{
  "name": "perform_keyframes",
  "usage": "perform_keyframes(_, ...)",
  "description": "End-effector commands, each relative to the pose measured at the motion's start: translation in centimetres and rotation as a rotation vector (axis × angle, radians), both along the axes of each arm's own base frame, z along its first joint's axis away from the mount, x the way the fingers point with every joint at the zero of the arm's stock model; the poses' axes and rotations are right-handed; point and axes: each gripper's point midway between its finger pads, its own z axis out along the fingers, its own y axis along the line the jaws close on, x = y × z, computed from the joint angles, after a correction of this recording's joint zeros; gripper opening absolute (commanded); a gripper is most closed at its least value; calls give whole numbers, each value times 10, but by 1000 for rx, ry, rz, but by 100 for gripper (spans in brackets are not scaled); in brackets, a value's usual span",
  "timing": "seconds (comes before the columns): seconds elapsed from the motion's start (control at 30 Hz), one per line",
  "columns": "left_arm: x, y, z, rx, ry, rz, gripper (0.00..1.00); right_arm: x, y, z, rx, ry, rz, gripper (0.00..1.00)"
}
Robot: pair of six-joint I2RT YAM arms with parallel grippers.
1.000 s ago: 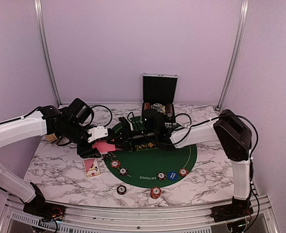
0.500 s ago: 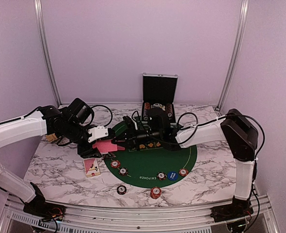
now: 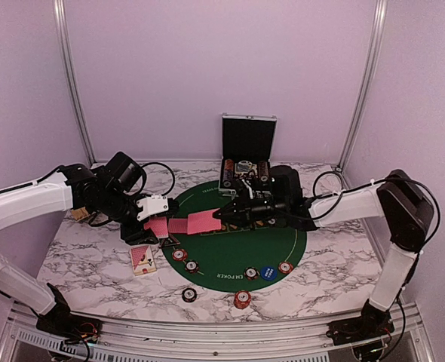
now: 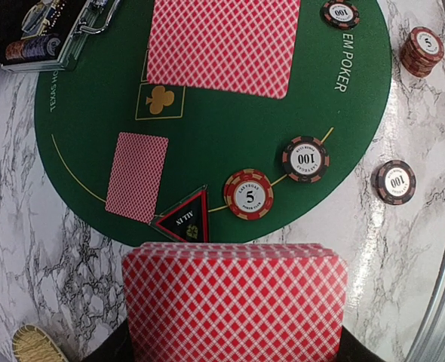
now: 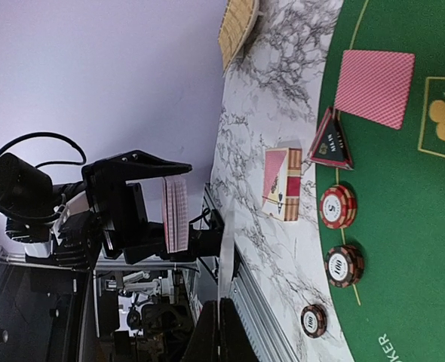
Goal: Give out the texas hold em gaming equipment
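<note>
The deck (image 4: 234, 302) hides the left jaws; the upper card (image 4: 222, 41) runs off the top edge.

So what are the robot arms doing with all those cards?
They look to be dealing poker. The left end effector grips the deck of red-backed cards by the mat's edge. The right end effector pinches a single card, raised over the green mat. One face-down card already lies on the mat beside a triangular token, and poker chips sit along the mat's near edge.
</note>
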Motion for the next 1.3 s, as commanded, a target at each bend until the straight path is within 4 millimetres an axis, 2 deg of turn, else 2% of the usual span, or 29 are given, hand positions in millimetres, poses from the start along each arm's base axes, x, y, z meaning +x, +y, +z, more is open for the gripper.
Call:
perform_keyframes(0.0, 0, 2, 10, -17, -25, -2, 0, 3, -36, -11, -59, -14, -32, 0)
perform_keyframes(0.2, -1, 2, 11, -22, -27, -2, 0, 6, -84, -52, -195, 14, -97, 0)
perform_keyframes(0.37, -1, 3, 12, -23, -30, -1, 0, 3, -110, -81, -285, 36, -118, 0)
perform_keyframes(0.53, -2, 3, 12, -22, -28, -2, 0, 1, -130, -98, -343, 42, -154, 0)
perform_keyframes(0.67, -1, 2, 12, -26, -24, -1, 0, 7, -138, -111, -407, 32, -172, 0)
perform_keyframes(0.83, -2, 3, 12, -24, -26, -1, 0, 15, -139, -120, -458, 19, -164, 0)
perform_keyframes(1.03, -3, 4, 11, -23, -23, 0, 0, 10, -147, -136, -534, 33, -136, 0)
perform_keyframes(1.27, -2, 2, 12, -25, -20, -3, 0, 0, -152, -145, -567, 44, -110, 0)
